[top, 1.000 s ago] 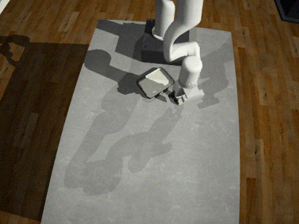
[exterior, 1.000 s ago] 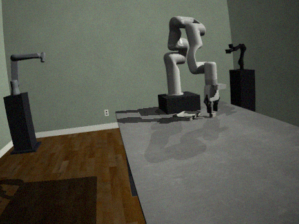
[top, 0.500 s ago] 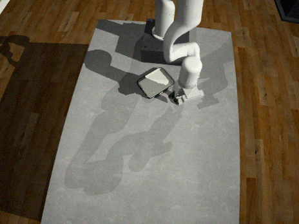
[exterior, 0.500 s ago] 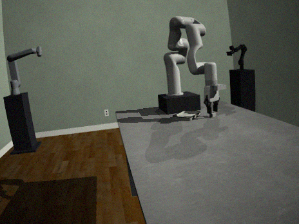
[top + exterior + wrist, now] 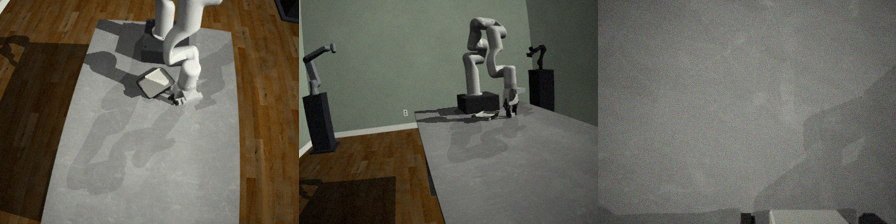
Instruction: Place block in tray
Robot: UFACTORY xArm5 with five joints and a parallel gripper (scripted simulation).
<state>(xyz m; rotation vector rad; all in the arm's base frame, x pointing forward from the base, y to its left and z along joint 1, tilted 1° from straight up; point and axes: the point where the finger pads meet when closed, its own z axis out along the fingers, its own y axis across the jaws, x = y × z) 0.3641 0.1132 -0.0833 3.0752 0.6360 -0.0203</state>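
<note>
The white tray [image 5: 155, 82] lies flat on the grey table just in front of the arm's base; it also shows in the exterior view [image 5: 486, 114]. My gripper [image 5: 177, 101] is down at the table surface beside the tray's right front corner [image 5: 511, 112]. In the wrist view the white block [image 5: 808, 217] shows at the bottom edge between my two dark fingertips, with a small gap on each side. The fingers stand open around it and do not touch it. In the top and exterior views the block is hidden by the gripper. The tray's floor holds nothing.
The arm's dark base box [image 5: 151, 48] stands right behind the tray. Two other robot arms on dark pedestals [image 5: 318, 122] [image 5: 540, 88] stand off the table.
</note>
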